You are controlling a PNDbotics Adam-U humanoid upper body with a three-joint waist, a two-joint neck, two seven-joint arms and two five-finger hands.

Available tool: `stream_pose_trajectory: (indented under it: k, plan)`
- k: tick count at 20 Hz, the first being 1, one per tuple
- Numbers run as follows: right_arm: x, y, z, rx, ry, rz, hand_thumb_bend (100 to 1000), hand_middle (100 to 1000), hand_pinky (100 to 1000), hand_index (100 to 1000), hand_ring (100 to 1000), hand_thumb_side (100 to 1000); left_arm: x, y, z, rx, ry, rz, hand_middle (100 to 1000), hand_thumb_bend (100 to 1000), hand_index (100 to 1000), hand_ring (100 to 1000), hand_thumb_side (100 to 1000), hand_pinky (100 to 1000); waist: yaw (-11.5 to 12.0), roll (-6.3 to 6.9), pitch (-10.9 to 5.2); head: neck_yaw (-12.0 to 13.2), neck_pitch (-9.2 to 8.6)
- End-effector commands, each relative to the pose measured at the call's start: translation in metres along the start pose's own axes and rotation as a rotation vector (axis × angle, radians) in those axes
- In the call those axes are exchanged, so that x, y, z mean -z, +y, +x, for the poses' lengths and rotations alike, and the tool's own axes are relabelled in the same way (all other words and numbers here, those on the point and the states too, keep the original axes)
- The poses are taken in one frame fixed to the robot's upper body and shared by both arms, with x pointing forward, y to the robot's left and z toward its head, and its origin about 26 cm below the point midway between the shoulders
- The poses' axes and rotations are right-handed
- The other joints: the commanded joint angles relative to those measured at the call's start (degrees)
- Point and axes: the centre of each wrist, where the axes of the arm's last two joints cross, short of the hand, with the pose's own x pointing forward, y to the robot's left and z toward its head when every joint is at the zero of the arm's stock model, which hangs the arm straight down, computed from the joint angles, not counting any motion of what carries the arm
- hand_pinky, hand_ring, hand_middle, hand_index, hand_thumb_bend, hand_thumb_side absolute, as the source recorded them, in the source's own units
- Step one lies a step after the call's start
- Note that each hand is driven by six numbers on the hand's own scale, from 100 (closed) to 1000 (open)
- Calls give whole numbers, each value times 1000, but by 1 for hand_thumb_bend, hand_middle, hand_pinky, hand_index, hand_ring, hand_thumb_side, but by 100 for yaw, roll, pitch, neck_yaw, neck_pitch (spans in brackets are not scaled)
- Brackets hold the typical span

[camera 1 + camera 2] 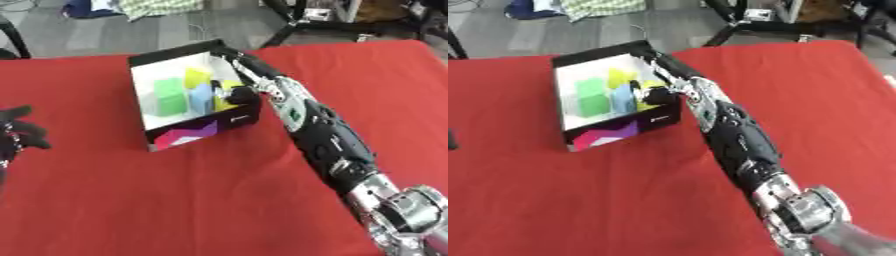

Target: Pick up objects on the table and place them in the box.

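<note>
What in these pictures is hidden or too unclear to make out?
- Right hand, both views: blurred over the box, so whether it holds the yellow block is unclear.
- Left hand, left eye view: cut by the left edge.
- Green block, blue block: shapes blurred.

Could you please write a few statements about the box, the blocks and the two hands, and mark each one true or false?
1. The box stands on a red tablecloth. True.
2. The box holds nothing. False: a green block, a blue block and yellow pieces lie inside it.
3. The right hand reaches over the box's right wall. True.
4. The left hand is pressing on the box. False: it rests apart from the box at the left edge of the left eye view.
5. The box lies tipped on its side. False: it sits upright, with its opening facing up.
</note>
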Motion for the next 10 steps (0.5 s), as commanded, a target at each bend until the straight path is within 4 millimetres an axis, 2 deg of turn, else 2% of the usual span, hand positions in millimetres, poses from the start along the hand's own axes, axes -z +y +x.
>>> stream_pose_trajectory:
  k: [1, 6, 10]
  plan:
    - [-10, -41, 9, 70, -96, -166, 100, 881, 1000, 943, 894, 491, -1, 9, 6, 25, -23, 37, 546, 139, 830, 531, 943, 801, -107, -75, -45, 291, 37]
    - [-62, -67, 36, 302, -157, -280, 100, 844, 1000, 937, 881, 537, -5, 15, 5, 38, -27, 88, 549, 143, 830, 533, 938, 801, -418, -171, -29, 759, 39]
    - [-104, -71, 50, 452, -145, -309, 100, 829, 1000, 935, 867, 567, -7, 17, 3, 37, -32, 116, 553, 147, 831, 535, 936, 801, -575, -204, -41, 992, 39]
